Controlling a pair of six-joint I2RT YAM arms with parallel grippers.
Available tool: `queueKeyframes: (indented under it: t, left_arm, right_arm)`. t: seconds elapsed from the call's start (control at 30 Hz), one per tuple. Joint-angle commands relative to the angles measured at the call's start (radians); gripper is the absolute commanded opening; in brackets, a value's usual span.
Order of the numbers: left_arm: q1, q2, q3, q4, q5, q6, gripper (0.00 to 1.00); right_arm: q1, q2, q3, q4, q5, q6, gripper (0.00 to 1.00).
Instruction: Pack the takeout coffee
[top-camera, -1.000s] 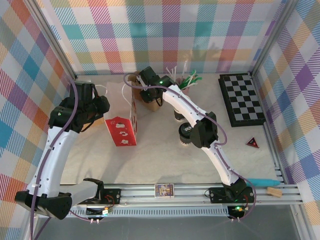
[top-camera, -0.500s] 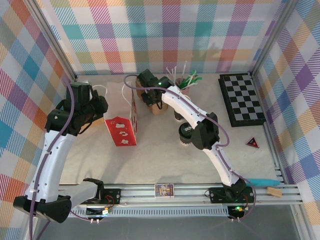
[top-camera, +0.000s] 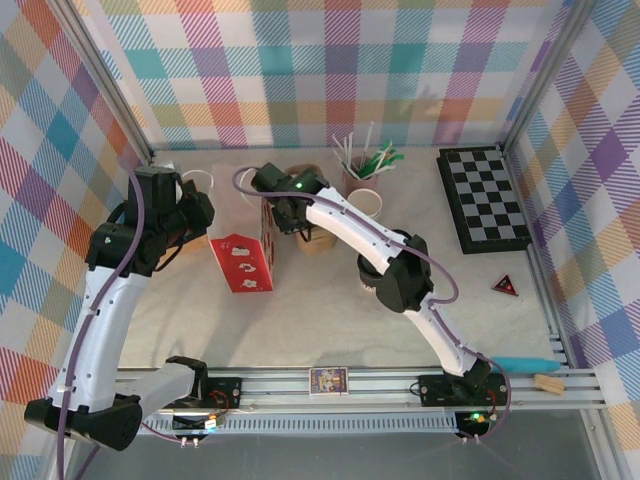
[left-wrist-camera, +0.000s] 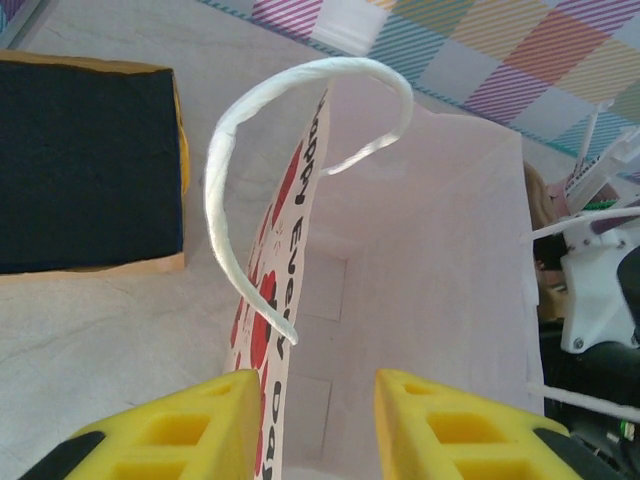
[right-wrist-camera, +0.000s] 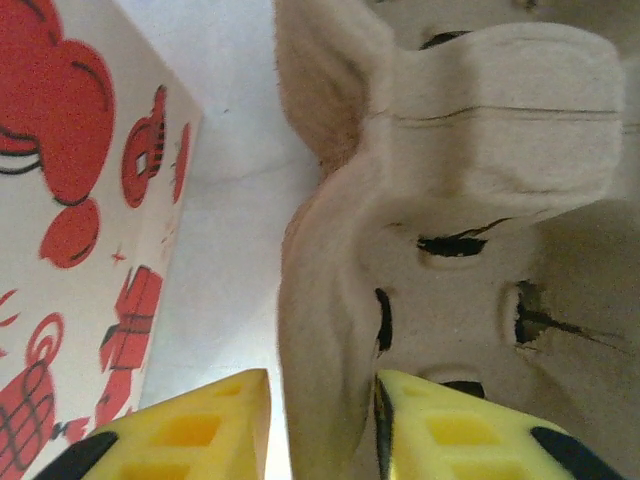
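The takeout coffee (top-camera: 366, 270), a small cup with a black lid, stands mid-table, partly hidden behind my right arm. A white paper bag with red print (top-camera: 243, 258) stands open to its left. My left gripper (left-wrist-camera: 315, 378) hovers over the bag's mouth (left-wrist-camera: 420, 280), open, its fingers either side of the printed wall, under the looped handle (left-wrist-camera: 225, 170). My right gripper (right-wrist-camera: 320, 380) is open around the rim of a brown pulp cup carrier (right-wrist-camera: 450, 200), right beside the bag (right-wrist-camera: 80, 200). In the top view it (top-camera: 285, 213) sits between the bag and the carrier (top-camera: 318, 238).
A cup of straws and stirrers (top-camera: 362, 165) and a lidless white cup (top-camera: 366, 202) stand to the right of the carrier. A chessboard (top-camera: 485, 198) and a red triangle (top-camera: 505, 286) lie at the right. A flat black block with yellow edging (left-wrist-camera: 90, 165) lies left of the bag.
My right gripper has swung toward the front of the table, the carrier has shifted nearer with it, and its jaws have widened. The left arm has barely moved.
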Motion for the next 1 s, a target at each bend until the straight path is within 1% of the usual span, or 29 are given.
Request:
queueKeyframes:
  t: [0.0, 0.07, 0.13, 0.23, 0.27, 0.3, 0.37, 0.4, 0.43, 0.5, 0.57, 0.63, 0.73, 0.8, 0.87, 0.97]
  left_arm:
    - [0.018, -0.023, 0.004, -0.023, 0.013, 0.015, 0.35]
    - [0.017, -0.027, 0.003, -0.023, 0.013, 0.015, 0.35]
    - [0.016, -0.032, 0.005, -0.026, 0.015, 0.016, 0.35]
    - [0.016, -0.032, 0.007, -0.027, 0.022, 0.015, 0.35]
    - [0.017, -0.034, 0.006, -0.027, 0.021, 0.015, 0.35]
    - [0.017, -0.034, 0.005, -0.027, 0.024, 0.014, 0.35]
    - [0.017, -0.036, 0.001, -0.025, 0.027, 0.012, 0.35]
    - [0.017, -0.035, 0.000, -0.023, 0.030, 0.012, 0.35]
    - [0.017, -0.035, 0.000, -0.024, 0.034, 0.013, 0.35]
    - [0.017, -0.036, -0.002, -0.024, 0.038, 0.012, 0.35]
    - [0.017, -0.042, -0.010, -0.028, 0.035, 0.012, 0.35]
    - [0.017, -0.049, -0.019, -0.027, 0.033, 0.014, 0.35]
    - [0.017, -0.050, -0.022, -0.031, 0.033, 0.018, 0.35]
    - [0.017, -0.049, -0.018, -0.034, 0.030, 0.024, 0.35]
    - [0.017, -0.049, -0.017, -0.035, 0.027, 0.024, 0.36]
    - [0.017, -0.048, -0.021, -0.027, 0.031, 0.020, 0.36]
  right_arm:
    - [0.005, -0.075, 0.006, -0.029, 0.003, 0.024, 0.41]
    - [0.004, -0.107, 0.005, -0.019, -0.003, -0.032, 0.46]
    - [0.004, -0.147, -0.011, 0.008, -0.022, -0.133, 0.51]
    - [-0.011, -0.209, -0.055, 0.041, -0.008, -0.274, 0.56]
    - [-0.025, -0.223, -0.064, 0.047, -0.021, -0.310, 0.56]
    - [-0.044, -0.243, -0.089, 0.069, -0.071, -0.368, 0.57]
    - [-0.066, -0.291, -0.189, 0.153, -0.165, -0.531, 0.58]
    - [-0.074, -0.313, -0.238, 0.202, -0.205, -0.643, 0.58]
    - [-0.077, -0.333, -0.300, 0.250, -0.232, -0.745, 0.59]
    - [-0.084, -0.355, -0.375, 0.303, -0.262, -0.894, 0.62]
    - [-0.110, -0.342, -0.356, 0.294, -0.324, -0.944, 0.62]
    - [-0.150, -0.313, -0.288, 0.241, -0.457, -0.960, 0.61]
    - [-0.185, -0.273, -0.227, 0.203, -0.557, -1.028, 0.61]
    - [-0.191, -0.273, -0.241, 0.219, -0.587, -1.099, 0.65]
    - [-0.194, -0.258, -0.235, 0.228, -0.569, -1.145, 0.68]
    - [-0.211, -0.194, -0.133, 0.155, -0.545, -1.170, 0.69]
